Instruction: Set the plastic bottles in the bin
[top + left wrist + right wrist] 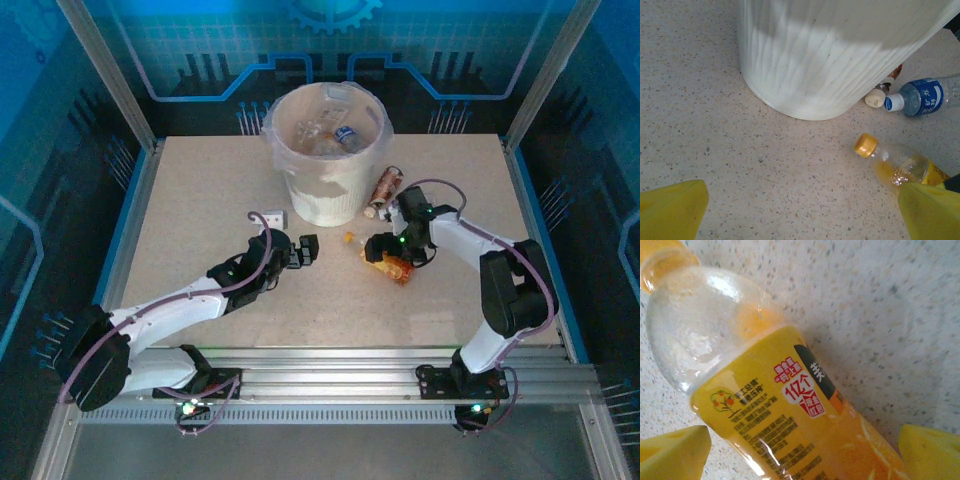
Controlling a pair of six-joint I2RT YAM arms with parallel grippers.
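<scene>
The orange-labelled bottle (790, 405) lies flat on the tabletop (200, 200), lower right of the bin (330, 195). Its long axis is diagonal, cap toward upper left. The right tool (802, 450) straddles it, spread wide, not clamping. The left tool (800, 210) gapes empty near centre.

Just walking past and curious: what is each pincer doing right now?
Left pincer: open, holding nothing.
Right pincer: open, astride the lying orange bottle, apparently not gripping it.
</scene>
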